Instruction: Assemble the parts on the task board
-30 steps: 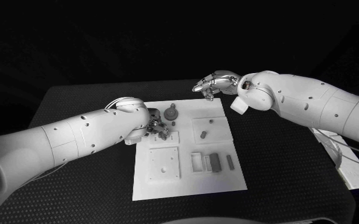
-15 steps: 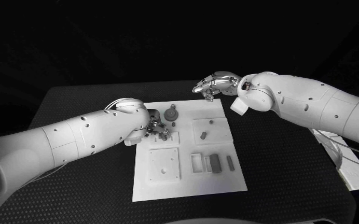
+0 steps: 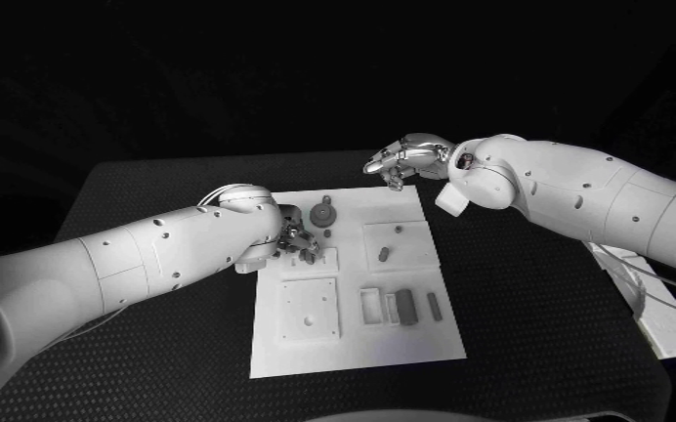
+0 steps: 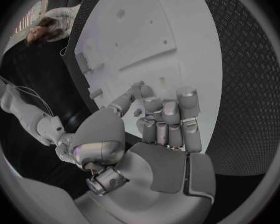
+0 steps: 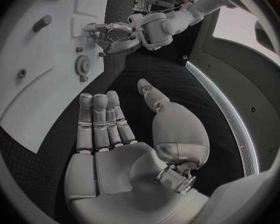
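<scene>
Task board (image 3: 353, 339) lies lengthwise away from robot; left hand (image 3: 293, 234) perhaps pinching; right hand (image 3: 401, 159) open.

Task board (image 3: 353, 339) — white plate flat on the table, its far-left part under the left hand (image 3: 293, 234). Round toothed part (image 3: 324, 215) just beyond that hand's fingers; grey blocks (image 3: 405, 307) lie nearer, well apart from both hands.

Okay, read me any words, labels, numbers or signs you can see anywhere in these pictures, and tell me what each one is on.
None: no text can be read.
The task board is plain white, and the parts on it carry no marking that I can make out.
The left hand and right hand bear no legible label.
The black table has only a woven texture.
</scene>
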